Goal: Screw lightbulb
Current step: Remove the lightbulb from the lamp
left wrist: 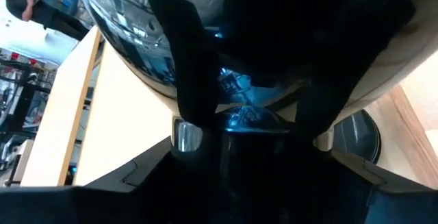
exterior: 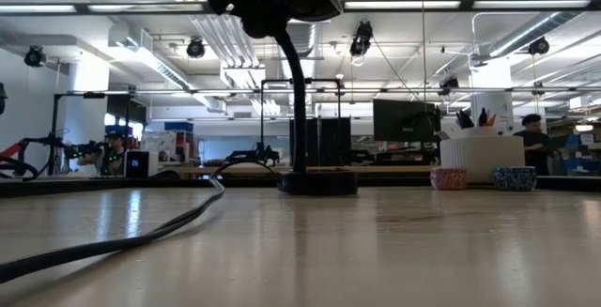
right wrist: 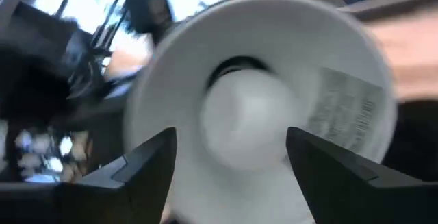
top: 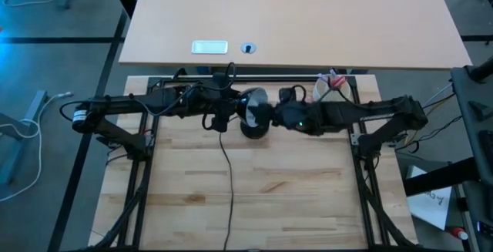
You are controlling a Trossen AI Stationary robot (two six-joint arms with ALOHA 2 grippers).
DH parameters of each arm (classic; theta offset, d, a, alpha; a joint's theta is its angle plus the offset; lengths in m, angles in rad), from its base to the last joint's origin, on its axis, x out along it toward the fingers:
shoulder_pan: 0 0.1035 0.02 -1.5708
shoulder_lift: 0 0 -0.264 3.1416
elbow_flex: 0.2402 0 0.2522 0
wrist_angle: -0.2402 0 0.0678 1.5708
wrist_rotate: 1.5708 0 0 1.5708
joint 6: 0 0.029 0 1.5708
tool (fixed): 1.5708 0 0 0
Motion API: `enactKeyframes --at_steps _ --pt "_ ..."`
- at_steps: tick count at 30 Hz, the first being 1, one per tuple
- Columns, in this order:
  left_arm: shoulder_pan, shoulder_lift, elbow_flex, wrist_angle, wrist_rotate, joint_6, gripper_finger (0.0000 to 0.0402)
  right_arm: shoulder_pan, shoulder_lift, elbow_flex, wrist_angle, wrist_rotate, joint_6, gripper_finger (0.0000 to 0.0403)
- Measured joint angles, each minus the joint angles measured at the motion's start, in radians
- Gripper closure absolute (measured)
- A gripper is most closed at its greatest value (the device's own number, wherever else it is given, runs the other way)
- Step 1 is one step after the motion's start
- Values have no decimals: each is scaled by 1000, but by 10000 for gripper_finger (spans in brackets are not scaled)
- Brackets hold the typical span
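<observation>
lightbulb (right wrist: pixel 248 118) sits inside the lamp's shade (right wrist: pixel 342 59), seated at the socket mouth as far as i can judge. lamp (exterior: pixel 299 82) stands on the surface (top: pixel 293 190) near the back edge, between both arms, cord (top: pixel 229 183) trailing toward the front.

right pincer (right wrist: pixel 229 166) is pointed straight into the shade, fingers spread either side of the bulb with a visible gap on both sides, so it isn't gripping. looks like a stance between twists: open to re-grip the globe for another turn. can't tell from here how deep the thread is engaged.

left pincer (left wrist: pixel 239 131) is up against the lamp behind the shade. its own view is mostly dark housing, so i can't tell how wide it is or whether it actually clamps the lamp. my read: it's there to brace the head so the shade doesn't swing while the right arm turns the bulb.

risk as i see it: the lamp head swinging if the brace is loose, or the bulb cross-threading.
</observation>
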Motion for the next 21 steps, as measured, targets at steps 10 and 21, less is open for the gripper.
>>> enactKeyframes --at_steps 10,21 --pt "-1 0 0 23 -5 22 149 -58 8 0 -122 -95 311 158" --pt "-1 0 0 43 -5 22 149 -105 15 0 1 -118 214 175"
